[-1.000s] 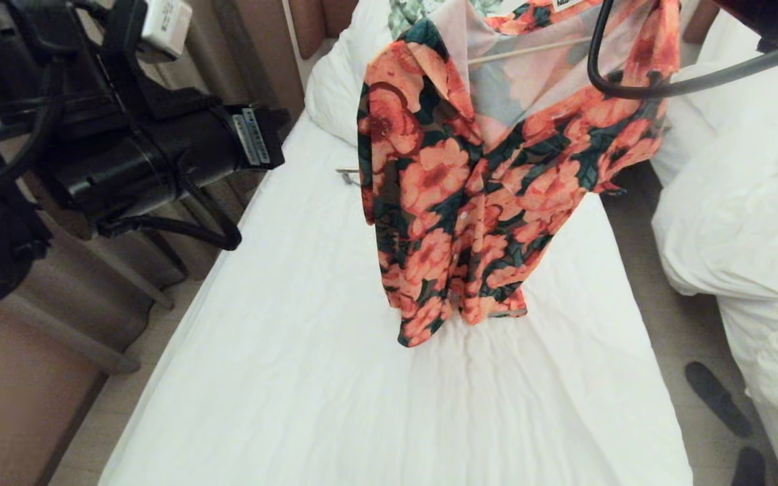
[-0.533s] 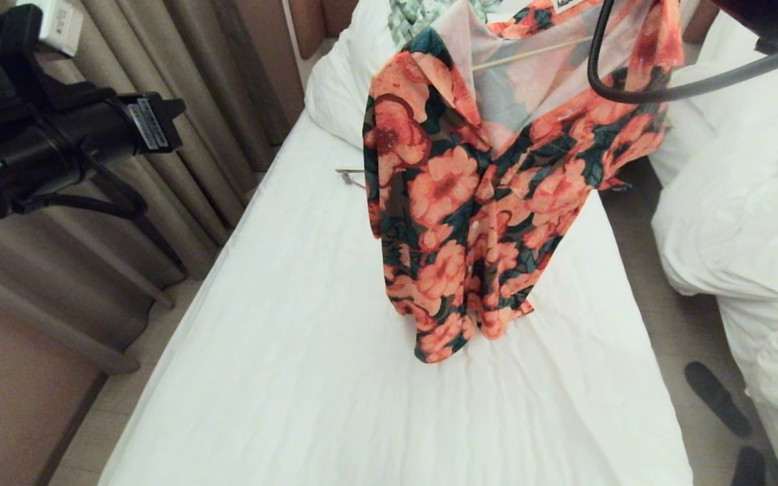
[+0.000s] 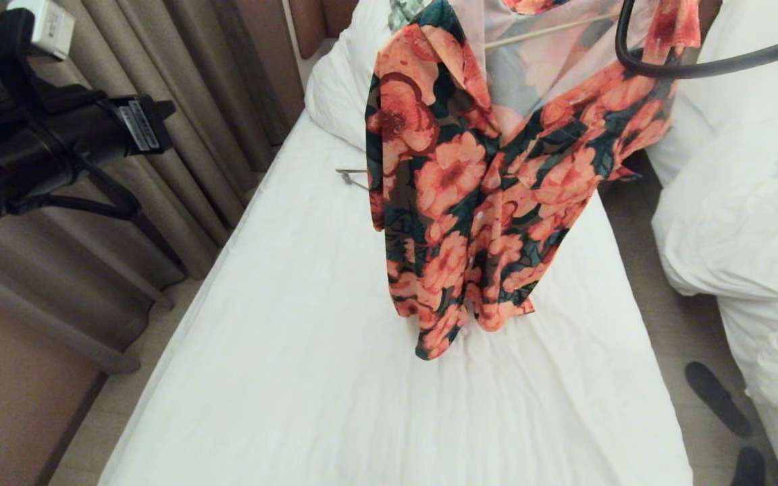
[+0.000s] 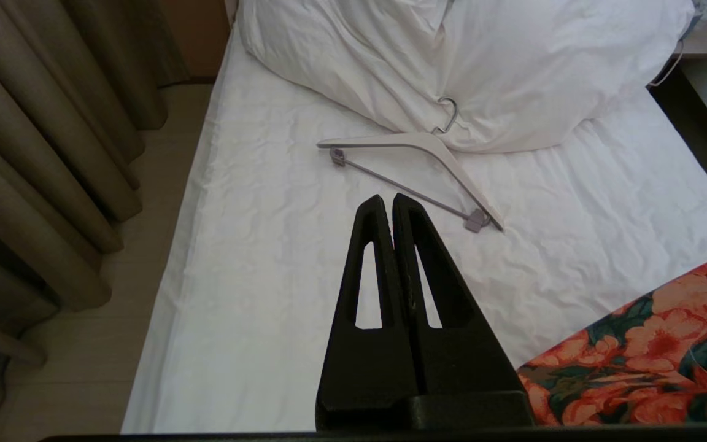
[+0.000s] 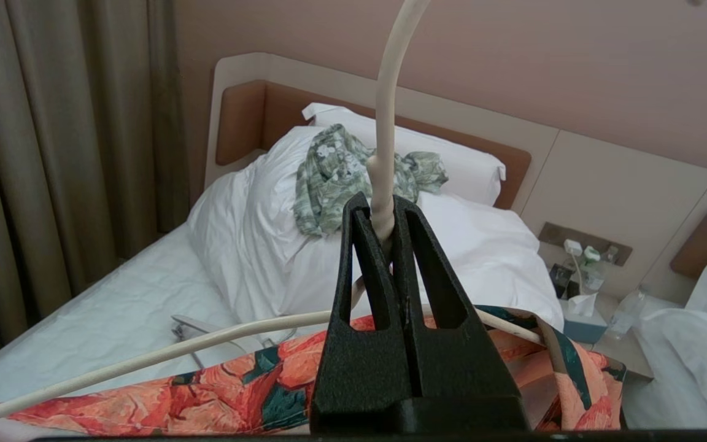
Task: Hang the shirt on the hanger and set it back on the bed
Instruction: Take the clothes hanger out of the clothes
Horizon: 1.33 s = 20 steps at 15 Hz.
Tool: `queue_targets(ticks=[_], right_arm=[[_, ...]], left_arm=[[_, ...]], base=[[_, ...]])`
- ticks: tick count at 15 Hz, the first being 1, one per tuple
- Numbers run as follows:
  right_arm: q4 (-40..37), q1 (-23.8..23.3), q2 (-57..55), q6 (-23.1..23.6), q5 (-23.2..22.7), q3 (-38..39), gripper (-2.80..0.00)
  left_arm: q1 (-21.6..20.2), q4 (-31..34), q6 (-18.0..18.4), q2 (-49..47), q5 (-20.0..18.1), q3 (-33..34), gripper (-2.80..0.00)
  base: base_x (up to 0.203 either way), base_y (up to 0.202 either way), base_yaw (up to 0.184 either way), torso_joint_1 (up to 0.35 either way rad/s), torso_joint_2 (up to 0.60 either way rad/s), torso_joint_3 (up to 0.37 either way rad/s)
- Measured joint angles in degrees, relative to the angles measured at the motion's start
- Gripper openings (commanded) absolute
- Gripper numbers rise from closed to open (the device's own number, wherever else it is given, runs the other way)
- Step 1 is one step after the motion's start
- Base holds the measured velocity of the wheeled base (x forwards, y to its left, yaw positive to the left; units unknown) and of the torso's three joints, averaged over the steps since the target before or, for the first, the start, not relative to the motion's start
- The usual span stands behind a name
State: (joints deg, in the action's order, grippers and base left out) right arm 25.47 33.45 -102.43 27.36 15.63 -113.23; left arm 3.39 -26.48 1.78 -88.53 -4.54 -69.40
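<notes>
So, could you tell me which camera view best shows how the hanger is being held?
The right wrist view: the right gripper is shut on the hanger just below its hook. The head view shows only a strip of the hanger inside the shirt; the left wrist view shows none of it.

In the head view the shirt runs off the top edge, so its collar and the hanger's hook are unseen. It also hides most of the grey-white hanger near the bed's head end.

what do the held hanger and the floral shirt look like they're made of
The hanger: smooth, matte cream, round rod, likely plastic or coated wire. The shirt: thin woven printed fabric, draping softly; its pale inside shows the print faintly. The right gripper grips the hanger's neck.
</notes>
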Motion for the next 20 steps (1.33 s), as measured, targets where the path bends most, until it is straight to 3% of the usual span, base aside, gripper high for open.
queue_targets(ticks=[14,17,20], right_arm=[[-0.17,-0.07,0.01,0.75,0.43,0.41,-2.80],[-0.14,-0.28,-1.16,0.41,1.15,0.61,-2.80],[-0.09,-1.26,-3.87,0.31,4.95,0.39,-2.80]], left_arm=[[2.62,0.00,0.01,0.32,0.24,0.17,-2.80],[8.71,0.07,0.01,2.16,0.77,1.48,-2.80],[19.10,0.90,-0.11,4.33,0.84,3.88,-2.80]], base=[[0.000,0.000,0.000,0.000,0.00,0.000],[0.000,0.000,0.000,0.000,0.00,0.000],[0.000,0.000,0.000,0.000,0.00,0.000]])
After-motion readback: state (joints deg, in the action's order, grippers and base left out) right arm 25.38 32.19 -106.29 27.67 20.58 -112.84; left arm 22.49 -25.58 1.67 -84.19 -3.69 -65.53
